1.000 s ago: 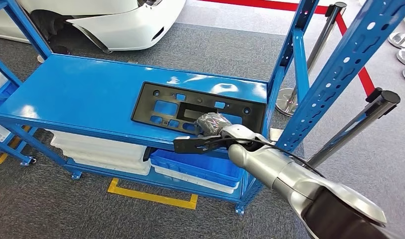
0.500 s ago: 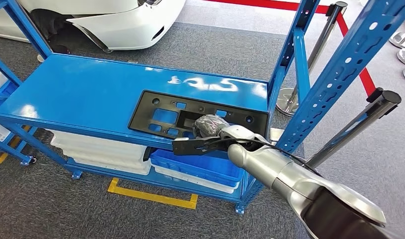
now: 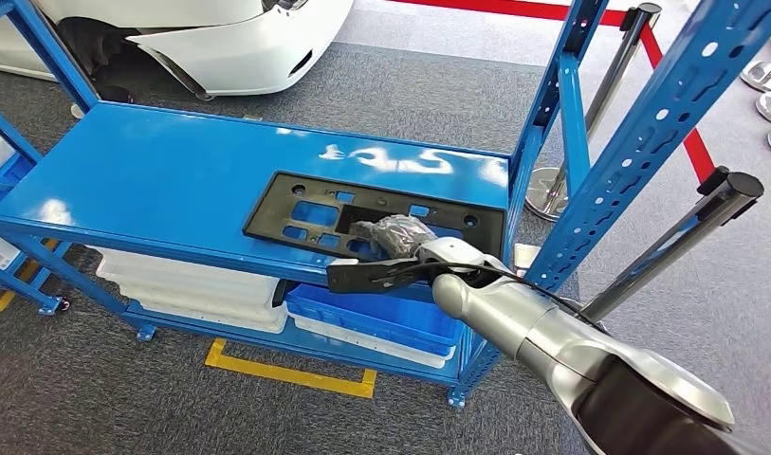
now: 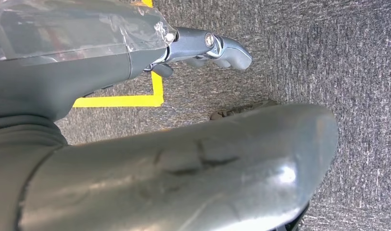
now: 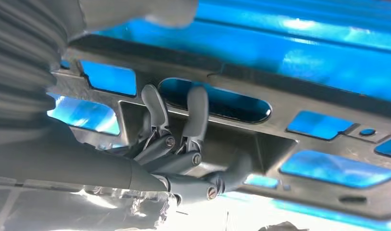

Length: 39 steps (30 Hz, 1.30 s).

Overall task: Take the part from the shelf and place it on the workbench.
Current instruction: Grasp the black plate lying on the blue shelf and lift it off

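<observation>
Flat black plastic part w/ rectangular cutouts (image 3: 362,216) lies on the glossy blue metal shelf (image 3: 163,180), its near edge under the right hand (image 3: 393,237). Fingers (image 5: 197,113) are loose over its recessed middle, so hand doesn't hold part, prob. for sliding it off. Left hand (image 4: 210,45) hangs over grey carpet, fingers curled, holding nothing.

A glossy blue shelf (image 3: 163,180) is seen, with a black part (image 3: 305,210) on it. The right robot hand (image 3: 393,235) is grey and dark. Grey speckled carpet (image 3: 97,398) is marked by yellow tape (image 3: 286,374); white trays (image 3: 192,284) are stacked below.
</observation>
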Motion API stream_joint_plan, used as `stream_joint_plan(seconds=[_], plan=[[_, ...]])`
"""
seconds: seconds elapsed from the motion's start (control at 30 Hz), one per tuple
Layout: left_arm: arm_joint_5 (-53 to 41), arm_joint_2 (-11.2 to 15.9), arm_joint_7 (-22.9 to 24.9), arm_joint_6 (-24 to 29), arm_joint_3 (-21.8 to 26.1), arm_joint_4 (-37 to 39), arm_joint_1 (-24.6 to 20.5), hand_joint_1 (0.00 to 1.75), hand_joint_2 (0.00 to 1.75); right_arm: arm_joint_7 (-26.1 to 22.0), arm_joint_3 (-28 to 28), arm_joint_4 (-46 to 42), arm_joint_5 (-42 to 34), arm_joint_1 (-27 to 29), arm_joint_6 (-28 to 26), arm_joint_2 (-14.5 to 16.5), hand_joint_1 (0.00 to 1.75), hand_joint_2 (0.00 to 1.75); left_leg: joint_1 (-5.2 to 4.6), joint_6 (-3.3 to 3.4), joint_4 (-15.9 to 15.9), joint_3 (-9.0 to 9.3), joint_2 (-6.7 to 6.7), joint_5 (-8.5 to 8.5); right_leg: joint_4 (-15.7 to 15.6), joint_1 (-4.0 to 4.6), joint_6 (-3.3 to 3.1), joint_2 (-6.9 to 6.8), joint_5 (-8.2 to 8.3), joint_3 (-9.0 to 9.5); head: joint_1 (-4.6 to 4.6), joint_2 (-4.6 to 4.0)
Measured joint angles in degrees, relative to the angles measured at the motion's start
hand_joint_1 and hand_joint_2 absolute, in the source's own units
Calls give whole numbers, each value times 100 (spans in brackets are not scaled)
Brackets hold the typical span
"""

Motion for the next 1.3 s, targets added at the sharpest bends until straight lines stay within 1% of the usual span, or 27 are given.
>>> stream_joint_plan(seconds=[0.2, 0.47, 0.57, 0.8, 1.07, 1.17, 1.3], plan=[[-1, -1, 1, 1, 0, 1, 0, 0, 0, -1, -8, -38, 16, -5, -153, 1, 0, 175, 0, 0, 0, 0, 0, 0, 0, 0, 0, 0, 0, 0, 1, -1], [-12, 0, 17, 5, 0, 1, 1, 0, 0, -26, -192, -344, 105, -6, -825, -25, 0, 175, 0, 0, 0, -1, 1, 0, 0, 0, 0, 1, 0, -5, -1, 0], [-15, -1, 22, 5, 0, 0, 1, 0, 0, 36, -324, -516, 185, -8, -901, -74, 0, 175, 0, 0, 0, -2, 1, 0, 0, 0, 0, 1, 0, -5, -1, 0], [-9, -1, 16, -8, 0, 0, 2, 0, 0, 166, -589, -685, 240, -18, -710, -198, 0, 175, 0, 0, 0, -3, 1, 0, -1, -1, 0, 0, 0, -5, 2, -1], [11, 0, 12, -17, 0, 1, 2, 0, 0, 320, -718, -665, 169, -31, -457, -275, 0, 175, 0, 0, 0, -7, 1, 0, 0, -1, 0, 0, 1, -9, 1, 0], [34, 1, 2, -32, 0, 1, 2, 0, 0, 390, -752, -590, 52, -70, -254, -291, 0, 175, 0, 0, 0, -9, 1, 0, -1, -1, 0, 0, 1, -12, -1, -1], [43, 1, -13, -68, 0, 1, 3, 0, 0, 385, -757, -380, -318, -127, 112, -318, 0, 175, 0, 0, 0, -14, 0, 0, 0, -1, 0, 0, 1, -15, 0, -1]])
